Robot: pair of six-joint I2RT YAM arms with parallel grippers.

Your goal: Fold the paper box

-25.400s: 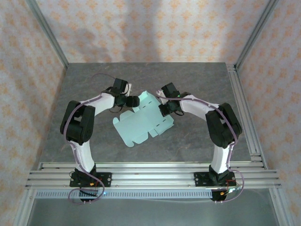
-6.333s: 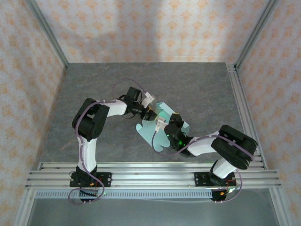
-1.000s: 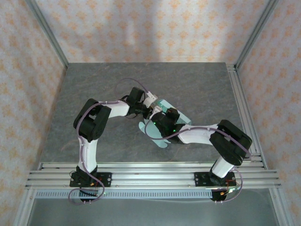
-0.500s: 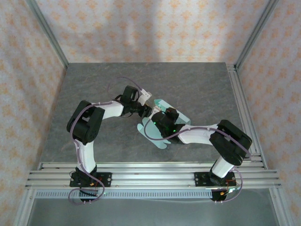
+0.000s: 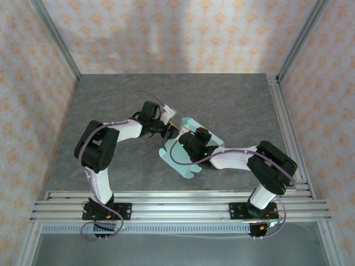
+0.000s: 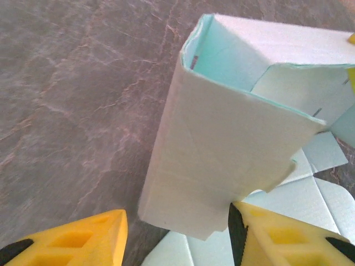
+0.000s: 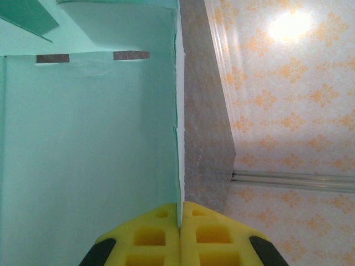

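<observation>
The paper box (image 5: pixel 186 162) is seen near the middle of the grey table (image 5: pixel 111 105), between the two grippers, only partly formed. In the left wrist view one wall panel (image 6: pixel 216 155) is raised upright and is met at a corner by a second wall, while rounded flaps (image 6: pixel 327 205) are seen lying flat on the table beside it. The thin edge of a panel is pinched by the right gripper (image 7: pixel 179 209), whose yellow jaws are pressed together on the card. The left gripper (image 6: pixel 175 235) is held just before the raised panel with its jaws spread. The card is touched by one finger at most and is not clamped. The fold is judged to be roughly midway: walls are stood up, but the flat flaps are not yet turned in and tucked, and no closed box is formed.
</observation>
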